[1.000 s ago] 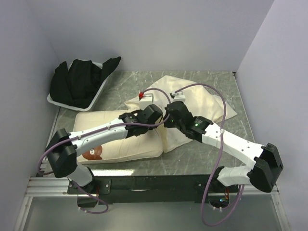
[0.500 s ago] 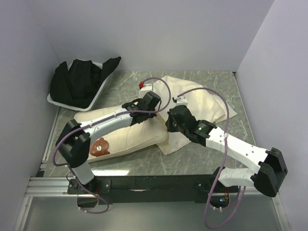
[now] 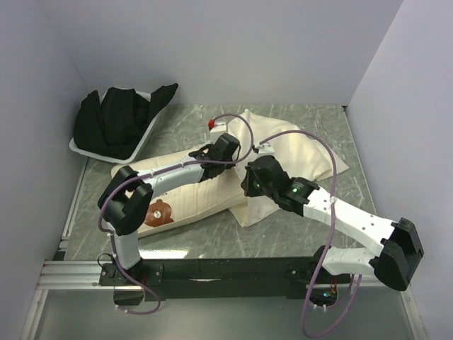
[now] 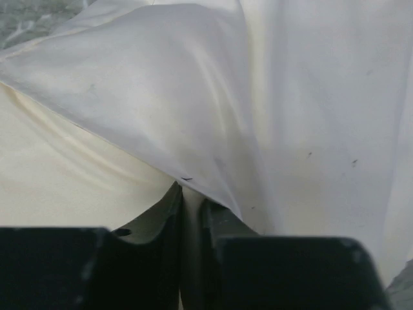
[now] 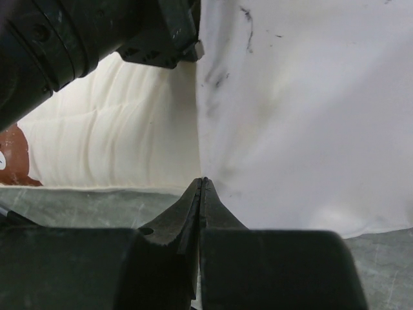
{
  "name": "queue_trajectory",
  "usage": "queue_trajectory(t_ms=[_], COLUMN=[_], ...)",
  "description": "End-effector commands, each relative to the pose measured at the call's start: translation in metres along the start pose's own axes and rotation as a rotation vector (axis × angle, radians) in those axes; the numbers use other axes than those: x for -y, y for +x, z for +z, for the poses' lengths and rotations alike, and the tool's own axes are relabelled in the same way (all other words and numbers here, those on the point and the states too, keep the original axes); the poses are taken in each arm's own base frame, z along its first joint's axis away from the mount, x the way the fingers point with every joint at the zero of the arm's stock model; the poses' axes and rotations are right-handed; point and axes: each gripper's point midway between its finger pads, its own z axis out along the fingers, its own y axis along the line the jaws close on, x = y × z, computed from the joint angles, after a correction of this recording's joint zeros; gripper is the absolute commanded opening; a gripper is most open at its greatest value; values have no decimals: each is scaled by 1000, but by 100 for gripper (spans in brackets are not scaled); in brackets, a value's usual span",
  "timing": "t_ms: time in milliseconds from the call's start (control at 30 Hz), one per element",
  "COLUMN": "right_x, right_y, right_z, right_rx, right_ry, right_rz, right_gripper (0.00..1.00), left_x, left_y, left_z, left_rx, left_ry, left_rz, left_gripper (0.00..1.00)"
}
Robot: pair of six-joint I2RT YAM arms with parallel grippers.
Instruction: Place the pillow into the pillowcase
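Looks barely begun, with the pillow (image 3: 191, 202) lying left of the table's (image 3: 180, 131) centre, bear end toward the near left corner, nearly all of it outside the pillowcase (image 3: 297, 152) spread toward the far right corner. Works the sack's mouth at the pillow's other end, left gripper (image 4: 187, 190) nearly closed on a fold of the pillow, right gripper (image 5: 201, 184) pressed shut at the near hem, any pinch there unclear

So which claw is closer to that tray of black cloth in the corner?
Left. The left gripper pinches the pillow's end mid-table, right of the tray; the right gripper sits just past it, farther right.
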Motion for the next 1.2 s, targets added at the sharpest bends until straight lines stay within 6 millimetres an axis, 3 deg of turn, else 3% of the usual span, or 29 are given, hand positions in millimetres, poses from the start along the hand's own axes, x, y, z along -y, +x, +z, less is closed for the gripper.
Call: queue_trajectory(t_ms=[0,67,100,133,167,233,267,333,367,433,467,533,567,633,733,767,933,1167], right_x=[-2,0,0,0,-2,-1,-2,-1,-1,-3,-4,-8,-10,-13,-21,-24,-30,-32], right_y=[10,13,13,14,14,13,12,11,10,7,5,2,1,-1,-4,-4,-7,2], right_z=[8,12,13,16,16,20,21,25,26,30,32,36,37,41,44,44,49,57], right_rx=[-32,-40,-40,-44,-43,-45,-44,-46,-46,-42,-41,-39,-39,-45,-53,-63,-77,-111], right_ry=[-5,4,5,7,0,10,10,20,25,31,28,23,20,12,-11,-22,-24,-39], right_rz=[1,-3,-2,-4,-5,-10,-11,-18,-22,-26,-27,-29,-32,-33,-35,-37,-52,-56], right_gripper=[0,0,0,0,0,0,0,0,0,0,0,0,0,0,0,0,0,0], left_x=[39,33,22,14,8,-9,-11,-31,-42,-96,-116,-175,-188,-224,-264,-278,-315,-341], left_y=[-43,-51,-41,-39,-48,-35,-44,-32,-41,-27,-32,-10,-13,2,14,27,53,47], left_z=[-16,-35,-37,-41,-54,-61,-77,-86,-102,-110,-126,-132,-144,-149,-157,-155,-154,-180], left_rx=[132,153,138,143,167,154,178,160,188,216,251,254,281,290,309,288,254,359], left_ry=[185,195,175,158,157,141,166,122,106,-86,-118,-289,-291,-377,-455,-496,-601,-728], left_rz=[-162,-210,-235,-250,-275,-291,-311,-312,-337,-387,-433,-484,-533,-562,-655,-663,-738,-821], left_gripper=[36,50,61,65,68,73,75,79,80,86,88,92,93,96,99,99,99,99])
